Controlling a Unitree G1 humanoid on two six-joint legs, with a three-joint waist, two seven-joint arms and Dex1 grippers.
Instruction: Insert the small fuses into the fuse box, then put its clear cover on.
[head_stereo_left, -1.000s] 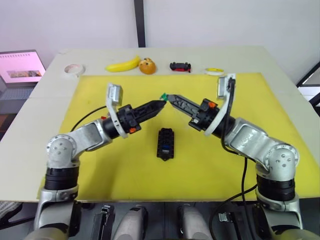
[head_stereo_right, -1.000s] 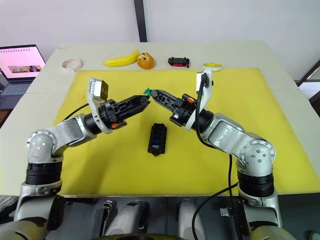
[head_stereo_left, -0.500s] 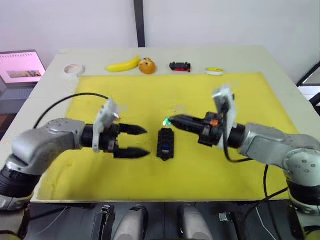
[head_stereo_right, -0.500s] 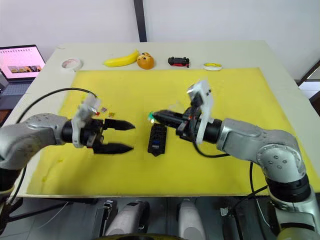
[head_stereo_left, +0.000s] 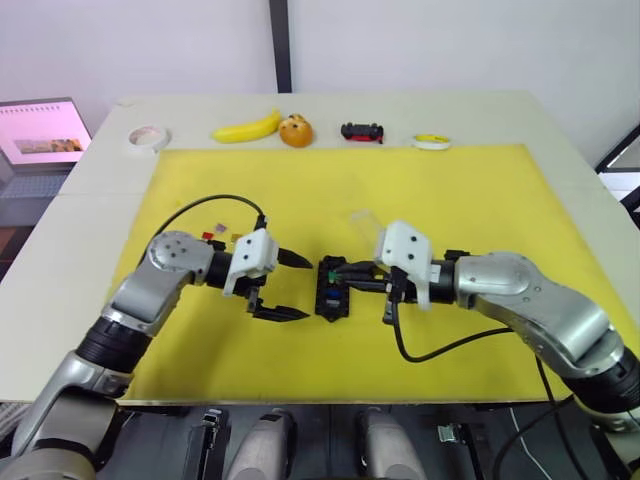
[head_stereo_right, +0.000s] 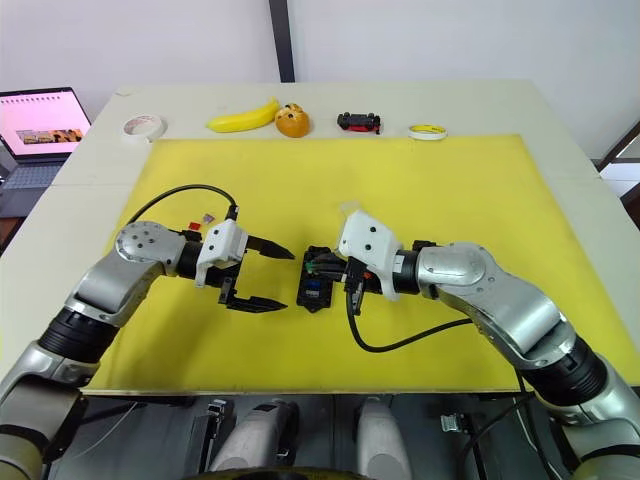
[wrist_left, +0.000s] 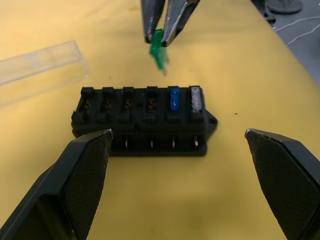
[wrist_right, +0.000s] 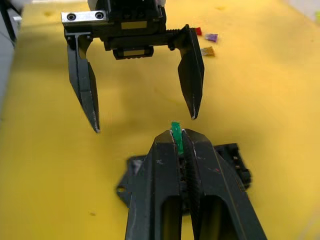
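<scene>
Fuse box (wrist_left: 145, 120): blue and grey fuses seated, remaining slots empty. Right gripper (wrist_left: 162, 37) jaws pinch green fuse (wrist_left: 158, 50) above box. Left gripper (wrist_right: 142, 117) jaws wide open, empty. Clear cover (wrist_left: 40, 70) off, lying beside box.

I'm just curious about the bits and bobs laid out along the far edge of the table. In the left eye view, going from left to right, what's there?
Roll of tape → banana → small orange object → black-and-red toy car → small yellow roll.
</scene>
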